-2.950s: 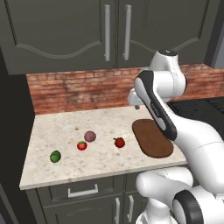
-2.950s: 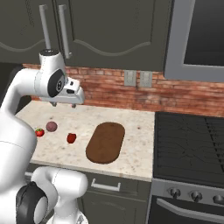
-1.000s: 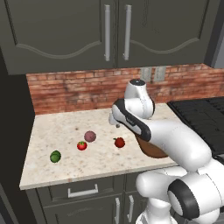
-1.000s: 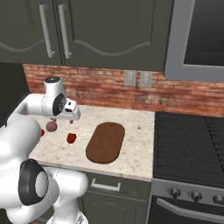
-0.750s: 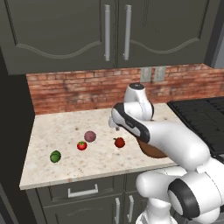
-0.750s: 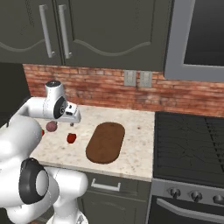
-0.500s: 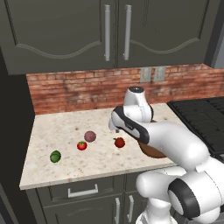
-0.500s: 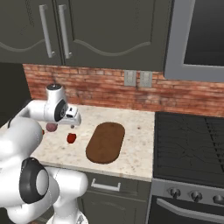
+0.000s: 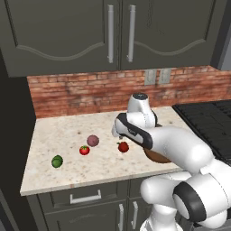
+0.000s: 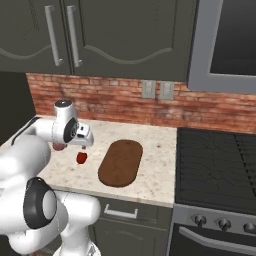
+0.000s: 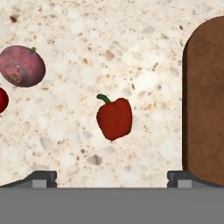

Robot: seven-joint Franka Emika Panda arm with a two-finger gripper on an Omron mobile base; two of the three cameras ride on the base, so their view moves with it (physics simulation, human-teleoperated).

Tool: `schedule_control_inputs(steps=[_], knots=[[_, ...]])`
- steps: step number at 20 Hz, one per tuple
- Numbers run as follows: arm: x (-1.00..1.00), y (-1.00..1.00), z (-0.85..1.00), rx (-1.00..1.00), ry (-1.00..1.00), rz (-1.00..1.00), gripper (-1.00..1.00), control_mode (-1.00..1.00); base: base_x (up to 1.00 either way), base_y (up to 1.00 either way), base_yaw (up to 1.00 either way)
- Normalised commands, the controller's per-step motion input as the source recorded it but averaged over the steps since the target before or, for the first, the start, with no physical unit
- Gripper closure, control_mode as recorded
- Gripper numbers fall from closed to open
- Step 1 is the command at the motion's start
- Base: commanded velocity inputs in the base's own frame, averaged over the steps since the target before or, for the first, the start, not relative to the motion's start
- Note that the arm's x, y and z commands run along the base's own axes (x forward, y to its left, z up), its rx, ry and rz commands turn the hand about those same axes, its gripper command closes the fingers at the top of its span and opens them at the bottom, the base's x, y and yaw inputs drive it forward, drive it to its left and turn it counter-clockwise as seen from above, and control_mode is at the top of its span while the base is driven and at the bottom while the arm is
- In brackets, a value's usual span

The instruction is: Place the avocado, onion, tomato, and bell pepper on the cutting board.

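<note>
Your end effector [image 11: 112,177] hangs over the worktop [image 9: 67,131] with its two fingertips [image 11: 41,178] spread wide apart and nothing between them. Directly below it, in the hand view, you see the bell pepper [image 11: 114,118], a dark-red fruit with a short green stem, lying on the speckled stone just beside the cutting board [image 11: 204,96] without touching it. From the bell pepper, the onion [image 9: 93,140] sits a little farther from the board, the tomato [image 9: 84,150] just past the onion, and the avocado [image 9: 57,161] lies farthest out, well apart from the board. You have all four foods on the worktop, none on the board.
</note>
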Motion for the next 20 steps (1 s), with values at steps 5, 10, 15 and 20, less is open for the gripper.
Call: schedule_control_inputs(steps=[5,10,15,20], knots=[[0.1,0.0,-0.06,0.0,0.0,0.0,-1.0,-1.0,0.0,0.0,0.0],[0.12,0.0,-0.06,0.0,0.0,0.0,-1.0,-1.0,0.0,0.0,0.0],[0.12,0.0,-0.08,0.0,0.0,0.0,-1.0,-1.0,0.0,0.0,0.0],[0.08,0.0,-0.11,0.0,0.01,0.0,-1.0,-1.0,0.0,0.0,0.0]])
